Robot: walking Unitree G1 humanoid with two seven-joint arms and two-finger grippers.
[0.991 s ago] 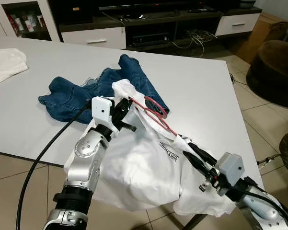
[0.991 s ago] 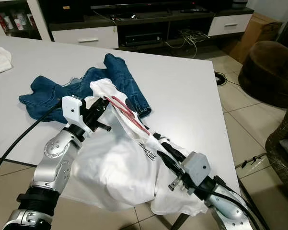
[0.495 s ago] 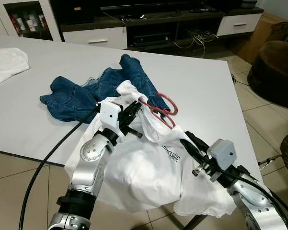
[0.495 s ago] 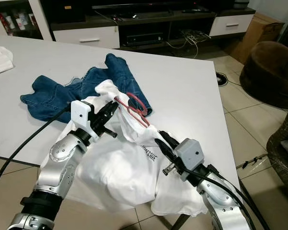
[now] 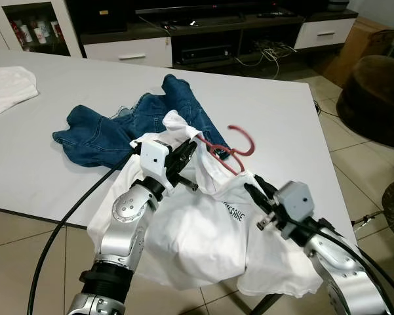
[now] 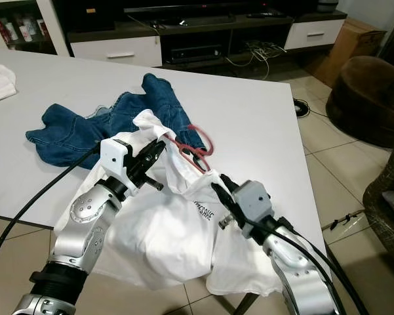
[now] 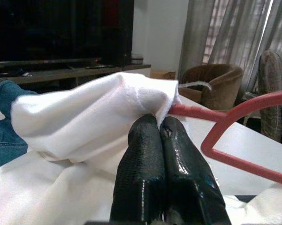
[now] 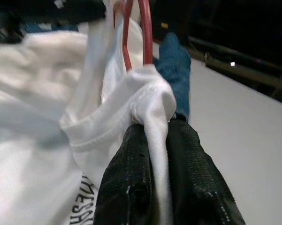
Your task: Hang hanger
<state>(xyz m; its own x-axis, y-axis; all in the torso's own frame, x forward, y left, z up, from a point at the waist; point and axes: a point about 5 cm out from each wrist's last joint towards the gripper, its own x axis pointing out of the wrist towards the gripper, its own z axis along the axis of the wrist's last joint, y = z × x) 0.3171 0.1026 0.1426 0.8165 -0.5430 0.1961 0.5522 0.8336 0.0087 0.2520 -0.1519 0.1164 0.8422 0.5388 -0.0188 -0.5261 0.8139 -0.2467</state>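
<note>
- Red plastic hanger sits mid-frame in the left eye view, hook poking up out of the neck of a white T-shirt that drapes over the near edge of the white table; left gripper is pinched on a fold of shirt just left of the hook; right gripper comes in from the lower right, clamped on the collar; blue jeans lie behind, upper left of centre.
- Right eye view: same layout, nothing new.
- Left wrist view: fingers pressed together on white cloth, hanger bar crossing to the right.
- Right wrist view: fingers nipping the collar hem, red wire running up top-centre.
- My read: it's the threading step, hanger going into the shirt; next move probably needs the collar eased over the hanger shoulder without losing either pinch.
</note>
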